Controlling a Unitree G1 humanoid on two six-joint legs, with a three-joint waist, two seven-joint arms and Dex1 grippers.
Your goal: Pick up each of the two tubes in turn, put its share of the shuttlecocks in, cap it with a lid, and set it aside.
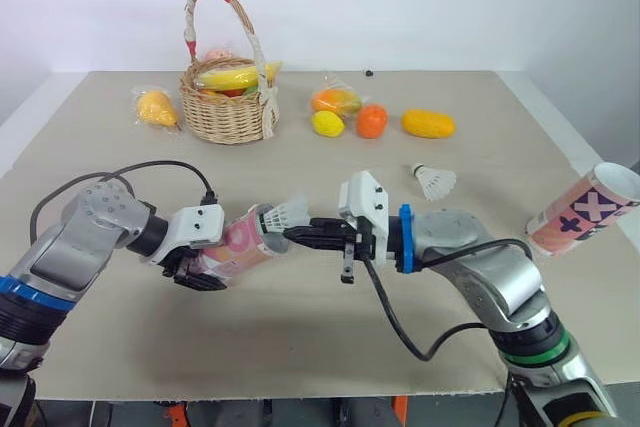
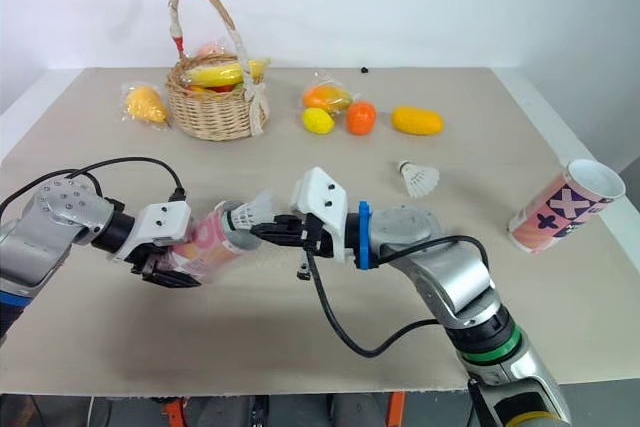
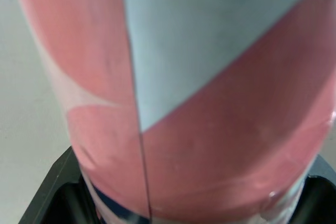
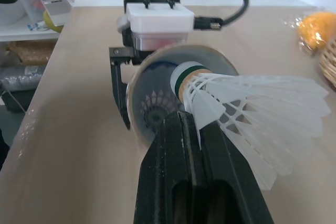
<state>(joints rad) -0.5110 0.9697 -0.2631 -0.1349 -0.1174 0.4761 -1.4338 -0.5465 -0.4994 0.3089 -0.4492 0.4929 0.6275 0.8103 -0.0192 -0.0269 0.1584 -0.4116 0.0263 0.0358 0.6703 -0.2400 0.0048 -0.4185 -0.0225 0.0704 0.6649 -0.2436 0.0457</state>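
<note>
Right gripper [image 1: 297, 235] fingers are closed on a shuttlecock [image 1: 286, 214] skirt, its cork held at the mouth of the pink tube [image 1: 238, 245] at 9 o'clock, which is clasped by the left gripper [image 1: 205, 269].

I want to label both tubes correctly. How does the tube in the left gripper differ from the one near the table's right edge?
The held tube is clamped in the left gripper above the table; the other tube stands on the table near its right edge, untouched. The held tube has a shuttlecock at its mouth, pinched by the right gripper; the other tube has none there. Both are pink-patterned and uncapped.
</note>
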